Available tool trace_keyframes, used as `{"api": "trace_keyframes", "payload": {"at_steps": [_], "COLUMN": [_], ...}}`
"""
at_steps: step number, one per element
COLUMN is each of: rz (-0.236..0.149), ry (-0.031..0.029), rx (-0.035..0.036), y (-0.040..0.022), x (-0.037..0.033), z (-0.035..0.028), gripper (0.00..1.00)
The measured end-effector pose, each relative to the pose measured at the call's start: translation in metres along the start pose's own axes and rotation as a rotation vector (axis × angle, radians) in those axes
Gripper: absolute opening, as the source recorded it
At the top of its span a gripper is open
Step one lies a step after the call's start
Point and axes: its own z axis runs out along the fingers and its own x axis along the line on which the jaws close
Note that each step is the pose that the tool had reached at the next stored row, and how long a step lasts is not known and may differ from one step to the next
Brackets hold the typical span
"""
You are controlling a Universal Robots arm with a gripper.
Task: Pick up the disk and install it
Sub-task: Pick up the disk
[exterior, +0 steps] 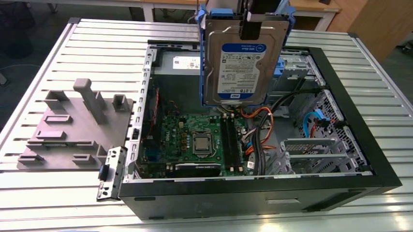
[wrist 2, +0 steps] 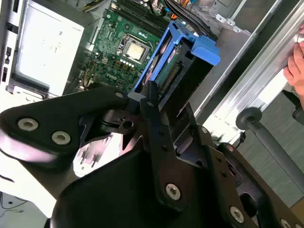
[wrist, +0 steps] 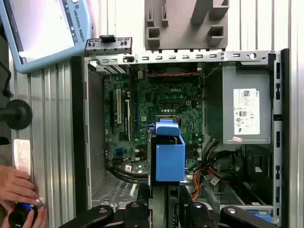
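Note:
The disk [exterior: 242,58] hangs upright in the air above the open computer case [exterior: 258,186], its white-and-blue label facing the exterior view and blue rails along both sides. My gripper [exterior: 253,26] is shut on its upper end, one dark finger lying over the label side. In the second wrist view the disk [wrist 2: 190,57] shows edge-on between the black fingers [wrist 2: 151,102], over the motherboard. In the first wrist view the disk's blue end [wrist: 169,154] points up at the camera.
The case lies open on a slatted metal table [exterior: 77,193], with the motherboard [exterior: 193,140], grey power-supply box [wrist: 240,109] and bundled cables [exterior: 258,140] inside. A grey drive cage [exterior: 293,67] sits at the exterior view's right. A grey fixture block [exterior: 74,125] stands left. A hand [wrist: 19,187] rests at the table edge.

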Motion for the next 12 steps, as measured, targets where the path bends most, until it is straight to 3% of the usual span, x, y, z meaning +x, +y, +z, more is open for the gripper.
{"api": "trace_keyframes", "payload": {"at_steps": [1,12], "rz": [0.0,0.0], "ry": [0.0001,0.0002], "rx": [-0.0006,-0.0041], "y": [0.0001,0.0001], "x": [-0.003,-0.0031], "z": [-0.0002,-0.0002], "gripper": [0.35,0.35]}}
